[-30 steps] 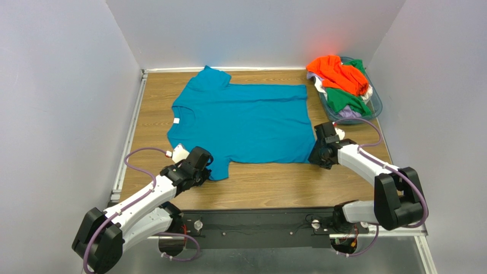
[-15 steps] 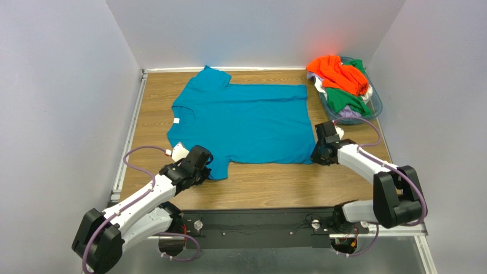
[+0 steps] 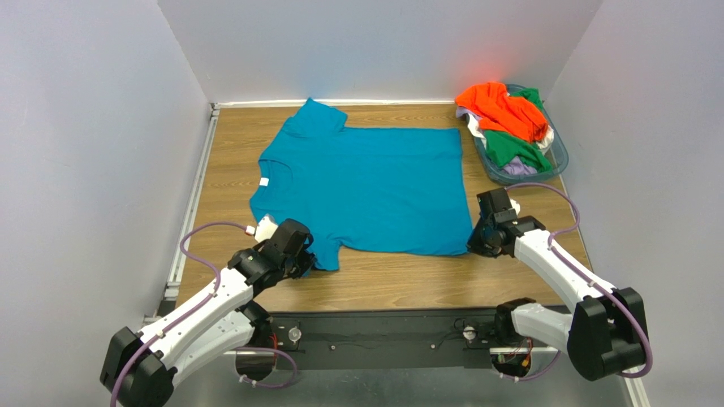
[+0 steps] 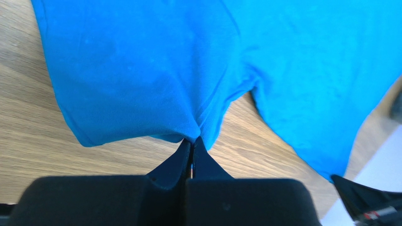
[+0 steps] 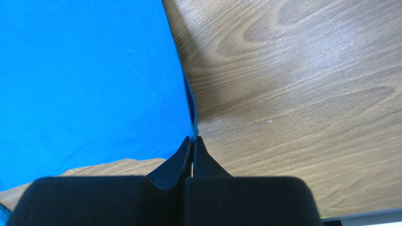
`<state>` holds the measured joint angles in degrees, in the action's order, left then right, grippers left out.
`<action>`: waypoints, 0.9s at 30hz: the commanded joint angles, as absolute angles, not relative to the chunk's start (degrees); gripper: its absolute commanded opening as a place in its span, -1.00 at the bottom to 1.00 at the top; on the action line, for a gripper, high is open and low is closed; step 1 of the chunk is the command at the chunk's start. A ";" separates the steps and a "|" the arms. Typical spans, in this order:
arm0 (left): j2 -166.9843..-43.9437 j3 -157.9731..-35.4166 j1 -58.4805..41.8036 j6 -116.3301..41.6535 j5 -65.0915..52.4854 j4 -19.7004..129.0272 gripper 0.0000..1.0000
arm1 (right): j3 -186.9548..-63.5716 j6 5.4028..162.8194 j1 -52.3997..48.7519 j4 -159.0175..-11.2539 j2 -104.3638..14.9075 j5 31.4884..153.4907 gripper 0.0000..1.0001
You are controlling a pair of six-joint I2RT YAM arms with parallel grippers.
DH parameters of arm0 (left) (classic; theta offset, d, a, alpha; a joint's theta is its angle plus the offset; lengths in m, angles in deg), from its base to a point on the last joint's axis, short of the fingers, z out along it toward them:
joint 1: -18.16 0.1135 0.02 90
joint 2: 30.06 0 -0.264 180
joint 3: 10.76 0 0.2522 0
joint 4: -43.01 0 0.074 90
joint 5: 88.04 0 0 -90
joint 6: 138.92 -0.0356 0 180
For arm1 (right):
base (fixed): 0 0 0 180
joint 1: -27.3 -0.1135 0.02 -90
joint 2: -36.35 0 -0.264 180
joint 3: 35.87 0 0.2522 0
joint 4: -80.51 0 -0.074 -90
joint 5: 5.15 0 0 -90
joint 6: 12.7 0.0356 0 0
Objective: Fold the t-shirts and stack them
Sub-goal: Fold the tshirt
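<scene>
Teal t-shirt: left gripper pinches its sleeve, right gripper pinches its hem corner. Both bites are thin and may slip under uneven pull.

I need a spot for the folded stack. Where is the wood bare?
Bare wood: a strip between the table's left edge and the teal t-shirt, and a band along the near edge. Crowded: the far right corner with the basket, and where the left pincer and right pincer pinch the shirt.
</scene>
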<state>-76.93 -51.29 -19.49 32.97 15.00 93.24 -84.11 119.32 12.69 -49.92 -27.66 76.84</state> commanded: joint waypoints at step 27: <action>-95.79 -72.24 -11.90 10.86 26.13 87.01 -1.00 | -102.36 113.42 12.80 -46.79 -40.46 73.95 -0.92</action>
